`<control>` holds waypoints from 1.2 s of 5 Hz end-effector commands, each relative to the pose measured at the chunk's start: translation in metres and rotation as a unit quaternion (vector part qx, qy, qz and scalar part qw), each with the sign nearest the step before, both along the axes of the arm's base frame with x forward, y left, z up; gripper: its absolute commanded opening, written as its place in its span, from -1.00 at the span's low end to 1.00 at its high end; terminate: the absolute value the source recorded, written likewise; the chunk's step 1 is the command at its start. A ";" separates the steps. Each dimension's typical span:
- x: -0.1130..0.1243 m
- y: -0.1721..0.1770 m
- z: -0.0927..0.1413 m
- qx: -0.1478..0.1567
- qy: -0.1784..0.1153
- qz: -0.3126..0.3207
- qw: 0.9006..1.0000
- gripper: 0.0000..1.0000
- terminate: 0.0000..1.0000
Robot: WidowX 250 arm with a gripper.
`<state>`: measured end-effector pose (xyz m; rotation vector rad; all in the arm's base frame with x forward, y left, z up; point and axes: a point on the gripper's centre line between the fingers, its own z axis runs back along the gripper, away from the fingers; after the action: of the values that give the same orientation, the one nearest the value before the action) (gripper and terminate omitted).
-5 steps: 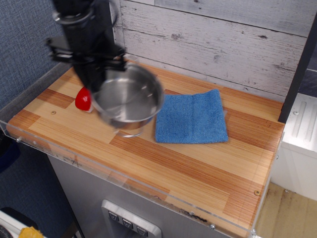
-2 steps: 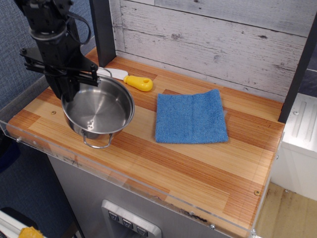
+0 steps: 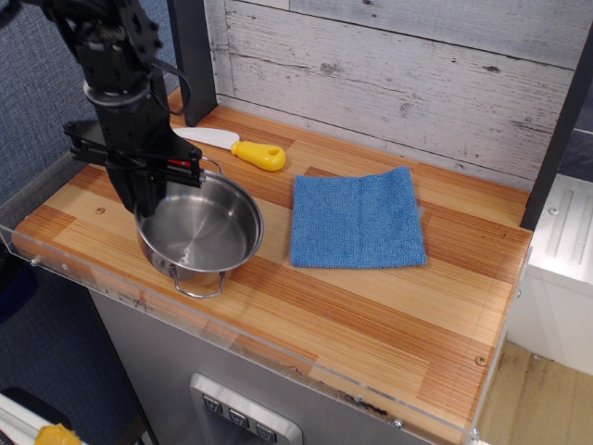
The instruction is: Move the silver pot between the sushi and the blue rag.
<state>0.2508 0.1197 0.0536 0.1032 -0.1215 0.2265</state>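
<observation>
A wooden counter (image 3: 371, 306) seen from above and in front, with the robot arm reaching down at the left. The silver pot (image 3: 200, 232) is sitting upright near the counter's front-left edge, its open mouth facing up; one wire loop handle (image 3: 196, 287) is pointing toward the front edge and nearly reaching it, while the opposite handle is lying under the arm, so the handle-to-handle axis is running roughly front to back. The black gripper (image 3: 148, 178) is pressing down at the pot's back-left rim; its fingers are appearing to pinch that rim, though the body of the tool is hiding the contact, so the grasp cannot be told for certain. The blue rag (image 3: 358, 219) is lying flat to the right of the pot, its long fold crease running front to back, with a narrow strip of bare wood showing between rag and pot. A yellow-handled toy knife (image 3: 241, 148) is lying behind the pot, its blade pointing left. A red bit of the sushi is showing behind the gripper, at the pot's back rim. Broad bare wood is lying open to the right front of the rag.
</observation>
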 end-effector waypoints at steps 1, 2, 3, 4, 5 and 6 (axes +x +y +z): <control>0.019 0.003 -0.001 0.013 0.000 0.005 1.000 -1.00 -1.00; 0.022 0.008 -0.004 0.016 0.001 0.014 1.000 -1.00 -1.00; 0.017 0.011 -0.008 0.014 -0.007 0.027 0.999 -1.00 -1.00; 0.005 0.012 -0.014 0.030 -0.028 0.049 0.998 -1.00 -1.00; 0.000 0.011 -0.024 0.040 -0.052 0.045 0.997 -1.00 -1.00; -0.002 0.012 -0.024 0.036 -0.052 0.048 0.997 1.00 -1.00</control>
<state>0.2471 0.1253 0.0217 0.1584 -0.2030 0.3167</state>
